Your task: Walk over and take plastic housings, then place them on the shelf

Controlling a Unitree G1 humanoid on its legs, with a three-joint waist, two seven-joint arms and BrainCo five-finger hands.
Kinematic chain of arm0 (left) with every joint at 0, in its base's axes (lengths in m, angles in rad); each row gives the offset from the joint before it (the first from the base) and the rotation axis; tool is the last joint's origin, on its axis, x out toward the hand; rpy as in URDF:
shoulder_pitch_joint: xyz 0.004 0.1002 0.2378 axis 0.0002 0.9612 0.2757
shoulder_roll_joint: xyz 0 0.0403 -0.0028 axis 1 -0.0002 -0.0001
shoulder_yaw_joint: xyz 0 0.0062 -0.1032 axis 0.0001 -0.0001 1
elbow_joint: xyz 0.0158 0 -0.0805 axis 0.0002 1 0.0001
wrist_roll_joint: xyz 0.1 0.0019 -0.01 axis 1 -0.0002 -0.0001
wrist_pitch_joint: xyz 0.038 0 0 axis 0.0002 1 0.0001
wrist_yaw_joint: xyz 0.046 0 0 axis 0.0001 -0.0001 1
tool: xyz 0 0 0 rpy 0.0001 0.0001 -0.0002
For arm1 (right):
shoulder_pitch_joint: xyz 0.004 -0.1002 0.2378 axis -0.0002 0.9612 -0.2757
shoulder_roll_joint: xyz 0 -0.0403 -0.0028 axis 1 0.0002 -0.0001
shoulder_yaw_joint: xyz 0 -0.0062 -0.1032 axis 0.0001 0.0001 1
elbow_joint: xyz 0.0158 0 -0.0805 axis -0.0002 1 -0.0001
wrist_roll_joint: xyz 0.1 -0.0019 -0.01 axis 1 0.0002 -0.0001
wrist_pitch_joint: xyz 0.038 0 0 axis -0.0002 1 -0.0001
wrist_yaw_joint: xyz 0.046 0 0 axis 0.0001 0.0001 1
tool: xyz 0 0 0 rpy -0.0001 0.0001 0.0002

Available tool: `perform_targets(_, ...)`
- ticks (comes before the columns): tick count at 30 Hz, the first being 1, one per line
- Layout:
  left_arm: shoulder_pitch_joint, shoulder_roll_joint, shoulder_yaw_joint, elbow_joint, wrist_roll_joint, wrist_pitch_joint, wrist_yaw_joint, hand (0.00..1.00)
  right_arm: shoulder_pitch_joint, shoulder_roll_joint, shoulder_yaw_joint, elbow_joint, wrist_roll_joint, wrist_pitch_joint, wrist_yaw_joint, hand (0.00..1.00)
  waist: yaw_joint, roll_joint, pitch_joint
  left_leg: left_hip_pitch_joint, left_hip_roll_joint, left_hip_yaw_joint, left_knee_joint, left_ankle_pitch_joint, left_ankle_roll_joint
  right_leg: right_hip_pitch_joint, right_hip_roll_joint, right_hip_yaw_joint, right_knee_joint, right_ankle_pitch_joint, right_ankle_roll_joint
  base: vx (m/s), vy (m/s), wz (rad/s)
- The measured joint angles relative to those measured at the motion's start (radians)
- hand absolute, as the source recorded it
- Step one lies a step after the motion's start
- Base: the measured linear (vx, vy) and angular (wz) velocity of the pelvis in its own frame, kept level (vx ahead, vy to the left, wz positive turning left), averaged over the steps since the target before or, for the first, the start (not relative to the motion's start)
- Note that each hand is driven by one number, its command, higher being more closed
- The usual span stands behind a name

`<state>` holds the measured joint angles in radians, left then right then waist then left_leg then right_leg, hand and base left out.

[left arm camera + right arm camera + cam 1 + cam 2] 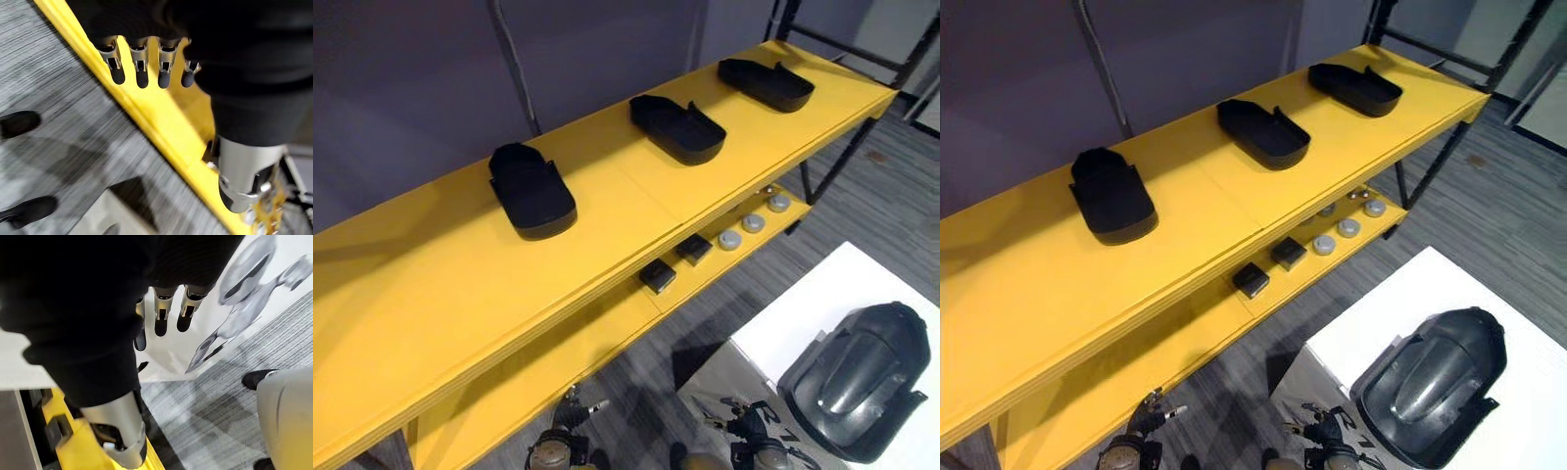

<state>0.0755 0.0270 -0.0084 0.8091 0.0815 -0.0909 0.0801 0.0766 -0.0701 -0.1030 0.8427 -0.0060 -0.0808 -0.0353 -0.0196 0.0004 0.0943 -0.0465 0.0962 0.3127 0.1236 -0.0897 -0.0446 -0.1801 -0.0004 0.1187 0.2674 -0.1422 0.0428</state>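
Note:
Three black plastic housings lie in a row on the top board of a yellow shelf (431,294): one at the left (530,190), one in the middle (676,128), one at the far right (766,83). A larger dark grey housing (857,380) rests on a white table (847,289) at the lower right. My left hand (142,73) hangs low over the carpet by the shelf's front edge, fingers straight, holding nothing. My right hand (161,318) hangs beside the white table's printed side, fingers relaxed and empty.
The lower yellow board carries two small black boxes (658,276) and several grey round discs (753,222). A black metal frame (911,59) stands past the shelf's right end. Grey carpet (862,196) runs between shelf and table. A grey wall backs the shelf.

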Motion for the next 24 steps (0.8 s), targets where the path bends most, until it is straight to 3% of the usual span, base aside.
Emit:
perform_targets(2, -0.003, 0.002, -0.001, -0.001, 0.000, 0.000, 0.000, 0.00, -0.010, 0.001, -0.012, 0.007, 0.000, 0.000, -0.001, 0.00, -0.002, 0.003, -0.005, 0.008, 0.017, 0.064, -0.015, 0.003, 0.003, -0.011, -0.008, -0.019, -0.044, 0.037, 0.001, -0.05, 0.052, -0.75)
perform_targets(3, -0.005, 0.002, -0.005, -0.002, 0.000, 0.000, 0.000, 0.00, -0.014, 0.001, -0.013, 0.007, 0.000, 0.000, -0.001, 0.00, -0.006, 0.003, -0.004, 0.010, 0.018, 0.081, -0.015, 0.003, 0.003, -0.018, -0.035, -0.104, -0.030, 0.023, -0.015, -0.10, 0.060, -0.78)
perform_targets(5, 0.001, 0.026, -0.009, -0.008, 0.000, 0.002, 0.001, 0.00, -0.014, 0.017, -0.004, 0.007, 0.000, 0.003, 0.000, 0.00, -0.006, -0.004, -0.008, 0.051, 0.020, 0.180, -0.016, 0.001, 0.001, -0.047, -0.198, -0.536, 0.071, 0.028, -0.032, -0.06, 0.053, -1.03)
perform_targets(6, 0.002, 0.035, -0.007, -0.008, 0.000, 0.003, 0.001, 0.00, -0.015, 0.026, 0.001, 0.007, 0.000, 0.003, -0.001, 0.00, -0.004, -0.009, -0.007, 0.065, 0.018, 0.202, -0.014, -0.002, -0.003, -0.047, -0.220, -0.599, 0.075, 0.048, -0.039, -0.01, -0.031, -1.10)
perform_targets(7, -0.003, 0.039, 0.004, -0.008, 0.000, 0.006, 0.001, 0.00, -0.019, 0.033, 0.008, 0.015, 0.000, 0.003, -0.001, 0.00, -0.016, -0.001, -0.003, 0.077, 0.027, 0.216, -0.007, -0.004, -0.007, -0.047, -0.209, -0.627, 0.080, 0.050, -0.048, -0.02, -0.103, -0.76)
perform_targets(8, -0.010, 0.041, 0.003, -0.009, 0.000, 0.006, 0.002, 0.00, -0.022, 0.031, 0.007, 0.034, 0.000, 0.003, -0.003, 0.00, -0.028, 0.003, -0.003, 0.078, 0.038, 0.216, -0.001, -0.006, -0.009, -0.042, -0.192, -0.632, 0.077, 0.055, -0.057, -0.02, -0.119, -0.58)
perform_targets(11, -0.027, 0.036, 0.001, -0.008, 0.000, 0.005, 0.000, 0.00, -0.024, 0.018, 0.006, 0.047, 0.000, 0.004, -0.009, 0.00, -0.025, -0.006, 0.006, 0.096, 0.071, 0.214, 0.025, -0.008, -0.013, -0.026, -0.135, -0.574, 0.018, 0.084, -0.086, -0.08, -0.131, -0.64)
perform_targets(12, -0.027, 0.034, 0.001, -0.007, 0.000, 0.005, 0.001, 0.00, -0.025, 0.015, 0.006, 0.045, 0.001, 0.004, -0.014, 0.00, -0.026, -0.003, 0.007, 0.094, 0.087, 0.212, 0.039, -0.011, -0.019, -0.024, -0.114, -0.558, -0.008, 0.084, -0.078, -0.12, -0.125, -0.67)
perform_targets(14, -0.039, 0.032, 0.003, -0.006, 0.000, 0.006, 0.002, 0.00, -0.018, 0.006, 0.004, 0.032, 0.010, 0.003, -0.025, 0.00, -0.027, -0.003, 0.021, 0.086, 0.127, 0.224, 0.070, -0.038, -0.052, -0.028, -0.074, -0.567, -0.041, 0.079, -0.086, -0.13, -0.144, -0.68)
perform_targets(15, -0.040, 0.026, 0.009, -0.004, 0.000, 0.007, 0.002, 0.00, -0.015, 0.004, 0.002, 0.032, 0.020, 0.003, -0.028, 0.00, -0.021, 0.010, 0.028, 0.073, 0.161, 0.240, 0.079, -0.073, -0.078, -0.027, -0.044, -0.571, -0.044, 0.074, -0.087, -0.12, -0.185, -0.66)
perform_targets(16, -0.039, 0.022, 0.016, -0.001, 0.000, 0.008, 0.002, 0.00, -0.013, 0.003, -0.002, 0.025, 0.025, 0.003, -0.030, 0.00, -0.020, 0.013, 0.032, 0.065, 0.177, 0.239, 0.104, -0.089, -0.084, -0.038, -0.048, -0.571, 0.004, 0.062, -0.101, -0.05, -0.145, -0.61)
perform_targets(17, -0.030, 0.027, 0.023, -0.002, 0.000, 0.012, 0.004, 0.00, 0.000, 0.000, -0.014, 0.021, 0.038, 0.003, -0.038, 0.00, -0.021, -0.009, 0.040, 0.075, 0.168, 0.214, 0.165, -0.136, -0.114, -0.029, -0.062, -0.530, 0.059, 0.016, -0.112, 0.01, -0.112, -0.77)
perform_targets(18, -0.018, 0.015, 0.023, -0.002, -0.001, 0.015, 0.008, 0.00, -0.006, -0.013, -0.024, 0.029, 0.048, 0.003, -0.046, 0.00, -0.010, 0.008, 0.051, 0.063, 0.128, 0.062, 0.190, -0.168, -0.097, -0.017, -0.017, -0.466, 0.044, 0.032, -0.128, 0.04, -0.008, -0.95)
perform_targets(19, -0.013, 0.014, 0.023, -0.001, -0.001, 0.016, 0.009, 0.00, -0.008, -0.010, -0.032, 0.033, 0.054, 0.003, -0.047, 0.00, -0.002, 0.017, 0.054, 0.054, 0.096, -0.023, 0.194, -0.181, -0.081, -0.014, 0.002, -0.437, 0.027, 0.038, -0.129, 0.03, 0.019, -1.34)
perform_targets(21, -0.011, 0.018, 0.024, -0.004, -0.005, 0.017, 0.024, 0.00, -0.038, -0.007, -0.057, 0.057, 0.082, 0.001, -0.061, 0.00, 0.008, 0.022, 0.062, 0.014, -0.021, -0.286, 0.191, -0.198, -0.058, 0.000, 0.049, -0.330, -0.050, 0.074, -0.122, 0.00, 0.027, -1.27)
perform_targets(23, -0.004, 0.012, 0.023, -0.005, -0.019, 0.015, 0.029, 0.00, -0.033, -0.008, -0.072, 0.079, 0.100, 0.001, -0.065, 0.00, 0.010, 0.024, 0.061, 0.005, -0.067, -0.381, 0.175, -0.196, -0.054, 0.032, 0.067, -0.274, -0.102, 0.108, -0.103, 0.01, -0.004, -1.09)
perform_targets(24, 0.007, 0.009, 0.024, -0.004, -0.021, 0.014, 0.030, 0.00, -0.019, -0.007, -0.091, 0.087, 0.108, 0.001, -0.067, 0.00, 0.012, 0.032, 0.057, 0.015, -0.063, -0.379, 0.161, -0.176, -0.024, 0.046, 0.088, -0.229, -0.126, 0.123, -0.096, 0.02, -0.003, -1.18)
